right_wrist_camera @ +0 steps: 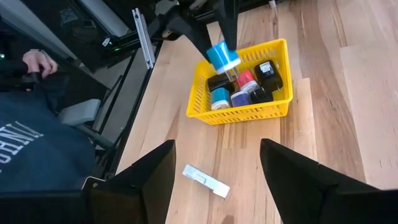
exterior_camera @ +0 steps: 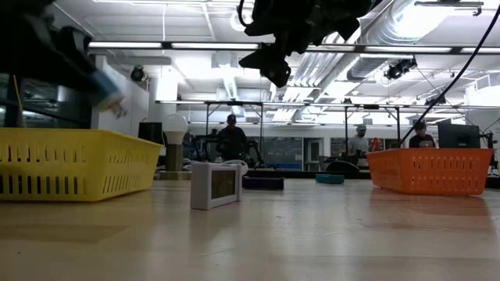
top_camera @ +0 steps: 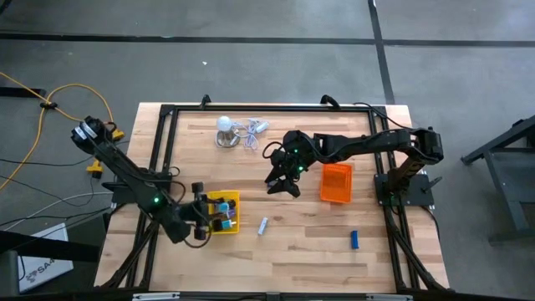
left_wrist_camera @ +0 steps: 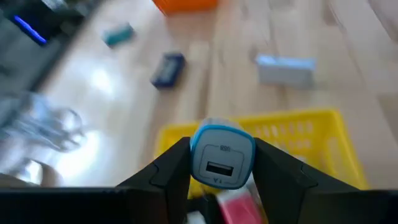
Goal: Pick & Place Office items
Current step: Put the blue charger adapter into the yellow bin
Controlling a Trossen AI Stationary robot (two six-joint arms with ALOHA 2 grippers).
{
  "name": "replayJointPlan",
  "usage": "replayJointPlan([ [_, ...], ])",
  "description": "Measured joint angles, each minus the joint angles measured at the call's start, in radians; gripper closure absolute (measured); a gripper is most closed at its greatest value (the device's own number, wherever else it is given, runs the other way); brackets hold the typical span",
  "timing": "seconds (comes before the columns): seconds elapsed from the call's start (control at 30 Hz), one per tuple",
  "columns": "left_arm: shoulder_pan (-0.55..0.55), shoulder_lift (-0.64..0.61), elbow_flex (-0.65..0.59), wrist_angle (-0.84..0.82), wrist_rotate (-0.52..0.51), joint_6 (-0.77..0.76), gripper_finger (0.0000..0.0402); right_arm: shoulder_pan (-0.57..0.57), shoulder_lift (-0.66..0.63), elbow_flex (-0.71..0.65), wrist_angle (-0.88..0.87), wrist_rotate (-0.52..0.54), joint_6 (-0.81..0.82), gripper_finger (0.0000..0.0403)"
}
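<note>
Your left jaws (left_wrist_camera: pixel 222 163) grip the blue-white charger (left_wrist_camera: pixel 222 160) directly above the yellow tray (right_wrist_camera: pixel 241 84), lower left; right jaws (right_wrist_camera: pixel 217 168) open, empty.

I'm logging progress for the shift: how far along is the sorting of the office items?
Done: several small items already lie in the yellow tray. In hand: the left claw holds a blue-and-white charger above that tray. Left: a white block, a blue item and a few more lie on the table; the right claw hovers open, empty.

Two trays, one yellow (top_camera: pixel 231 201), one orange (top_camera: pixel 336 182), several loose items on table (top_camera: pixel 262 226) (top_camera: pixel 354 240)
</note>
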Motion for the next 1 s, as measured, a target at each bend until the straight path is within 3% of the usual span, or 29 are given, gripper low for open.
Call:
replayJointPlan([
  [0.2,0.075,0.0,0.0,-0.013,0.247,-0.045,0.025,0.007,0.0,0.0,0.0,0.02,0.0,0.0183],
  [0.33,0.123,0.0,0.0,-0.011,0.357,-0.053,0.025,0.014,0.0,0.0,0.001,0.024,-0.002,0.0183],
  [0.63,0.163,0.0,0.0,0.0,0.511,-0.053,0.0249,0.021,0.0,0.0,-0.002,0.024,-0.003,0.0183],
  [1.0,0.215,0.0,0.0,-0.003,0.544,-0.052,0.0249,0.027,0.0,0.0,-0.003,0.023,-0.004,0.0183],
])
